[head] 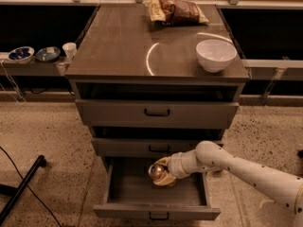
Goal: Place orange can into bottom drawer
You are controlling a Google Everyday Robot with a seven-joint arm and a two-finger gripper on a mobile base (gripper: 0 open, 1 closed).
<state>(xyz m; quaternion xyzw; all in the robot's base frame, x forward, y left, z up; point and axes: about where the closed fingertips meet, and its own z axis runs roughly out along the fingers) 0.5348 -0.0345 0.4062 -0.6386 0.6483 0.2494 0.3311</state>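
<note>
The bottom drawer (156, 211) of the grey-brown cabinet stands pulled open, its inside bare. My gripper (160, 173) reaches in from the right on a white arm and is shut on the orange can (156, 171). The can lies tilted with its silver end toward the camera, held just above the drawer's floor near the middle back, below the middle drawer (157, 147).
On the cabinet top (123, 46) stand a white bowl (216, 54) at the right and a crinkled chip bag (175, 11) at the back. The top drawer (156, 112) is shut. Small bowls and a cup (69, 49) sit on a shelf at left. A black stand leg (21, 186) lies on the floor.
</note>
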